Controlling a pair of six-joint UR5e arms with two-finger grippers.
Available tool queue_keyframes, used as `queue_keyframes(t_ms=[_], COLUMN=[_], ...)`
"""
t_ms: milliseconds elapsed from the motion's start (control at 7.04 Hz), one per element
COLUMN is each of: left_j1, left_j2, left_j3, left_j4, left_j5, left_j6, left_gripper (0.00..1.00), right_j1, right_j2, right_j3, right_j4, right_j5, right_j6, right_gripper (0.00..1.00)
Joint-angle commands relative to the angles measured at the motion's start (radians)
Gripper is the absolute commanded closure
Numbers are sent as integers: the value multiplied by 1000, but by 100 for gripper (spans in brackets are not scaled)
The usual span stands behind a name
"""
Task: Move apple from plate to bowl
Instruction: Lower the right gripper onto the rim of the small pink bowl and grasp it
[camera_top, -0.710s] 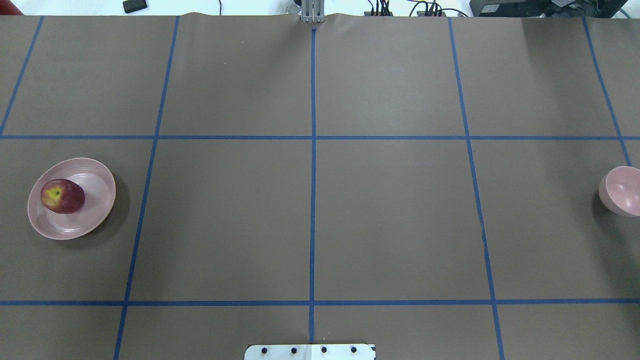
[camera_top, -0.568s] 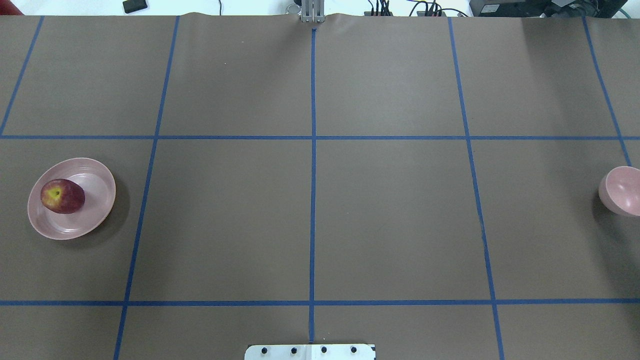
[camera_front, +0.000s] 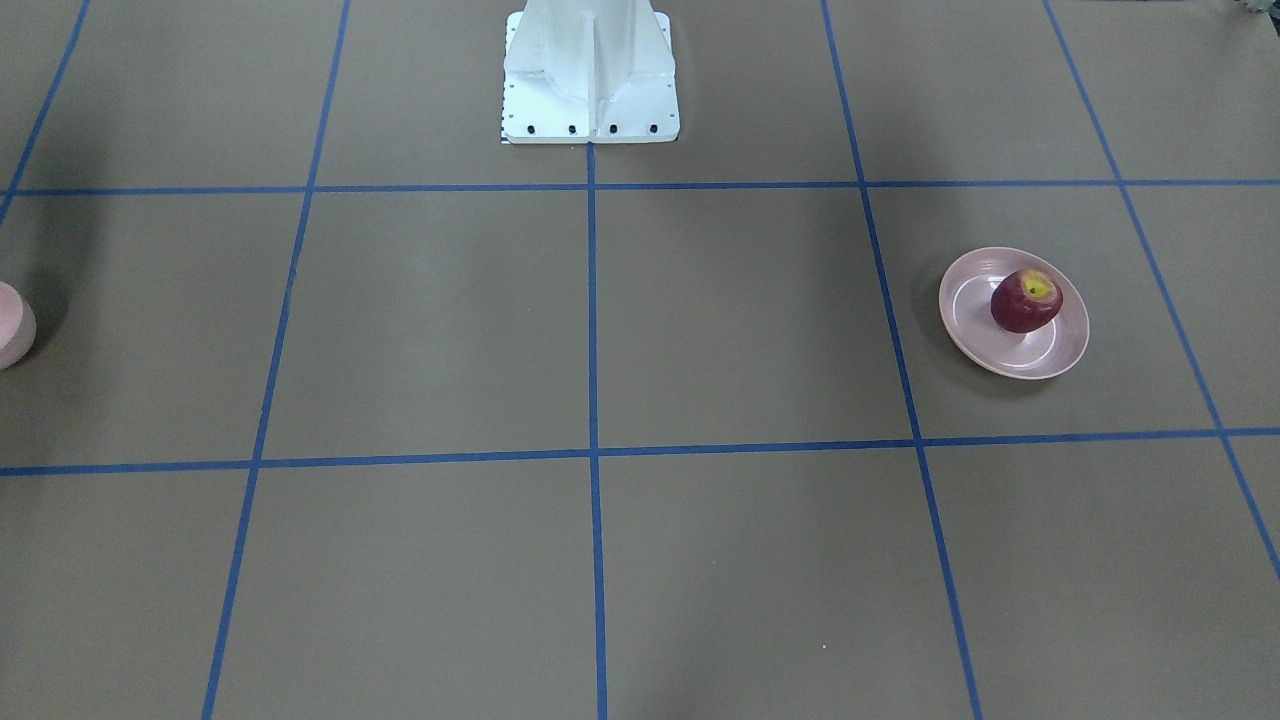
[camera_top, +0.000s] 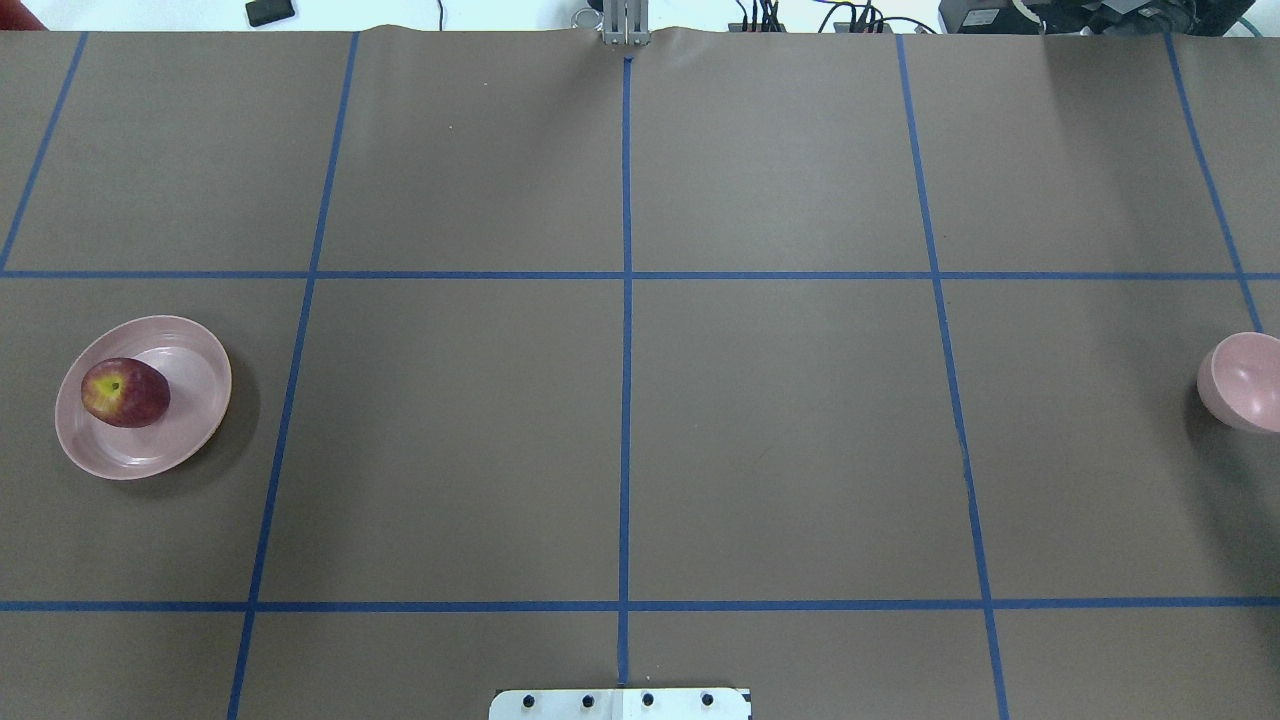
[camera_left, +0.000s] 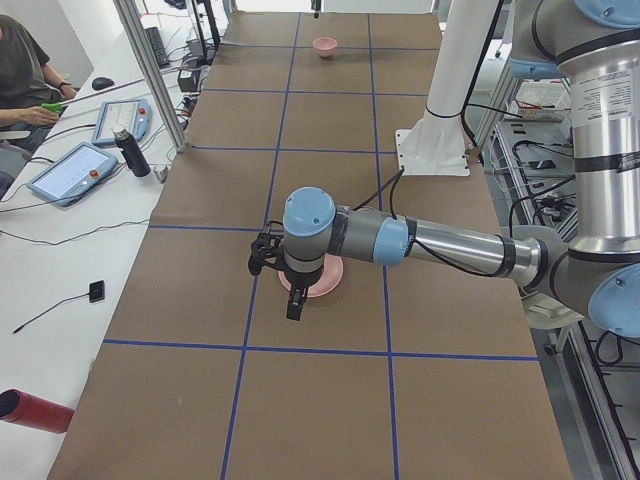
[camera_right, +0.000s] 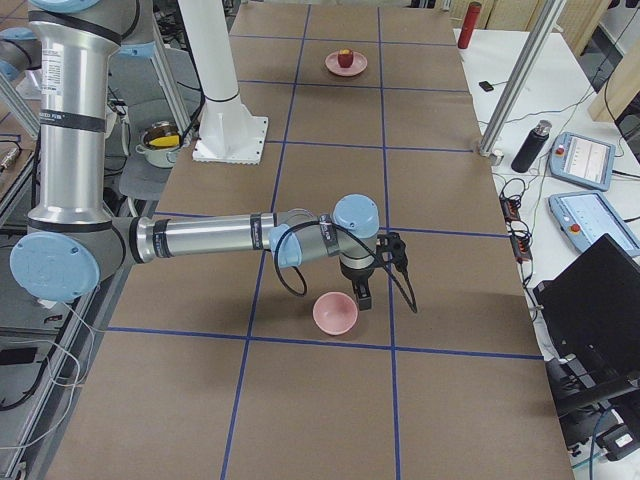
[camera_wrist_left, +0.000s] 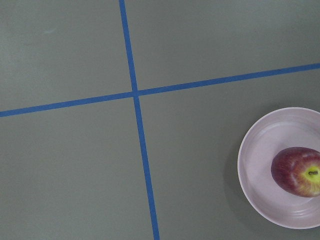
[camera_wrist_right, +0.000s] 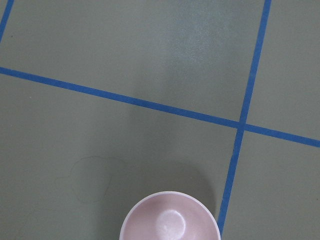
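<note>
The dark-red apple (camera_top: 125, 392) lies on the wide pink plate (camera_top: 190, 425) at the table's left end; both also show in the front view, apple (camera_front: 1025, 299) on plate (camera_front: 1010, 352), and in the left wrist view, apple (camera_wrist_left: 298, 171) on plate (camera_wrist_left: 257, 165). The small deep pink bowl (camera_top: 1245, 385) stands empty at the right end and shows in the right wrist view (camera_wrist_right: 170, 220). My left gripper (camera_left: 292, 312) hangs over the plate's (camera_left: 325, 280) near side. My right gripper (camera_right: 364, 299) hangs just beside the bowl (camera_right: 335, 313). I cannot tell whether either is open or shut.
The white robot pedestal (camera_front: 590, 70) stands at the middle of the table's near side. Blue tape lines (camera_top: 625, 400) grid the brown table. A side bench holds tablets (camera_left: 72, 172), a dark bottle (camera_left: 130, 152) and a red cylinder (camera_left: 35, 412). A laptop (camera_right: 590, 320) sits by the right end.
</note>
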Motion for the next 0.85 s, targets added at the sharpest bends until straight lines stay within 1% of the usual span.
queue_keyframes(t_ms=[0, 426, 568, 710], left_j1=[1, 1, 1, 1], left_j2=[13, 16, 16, 16], left_j3=[-1, 7, 5, 5], left_j4=[-6, -9, -7, -6], left_j5=[1, 1, 0, -2], left_j6=[8, 7, 2, 1], left_gripper=[1, 2, 1, 1], right_j1=[0, -6, -15, -59], right_j2=[4, 9, 10, 11], right_j3=[-29, -105, -171, -278], right_j4=[0, 0, 71, 253], right_j5=[-1, -1, -1, -1], right_j6=[-2, 1, 21, 132], right_gripper=[0, 0, 0, 0])
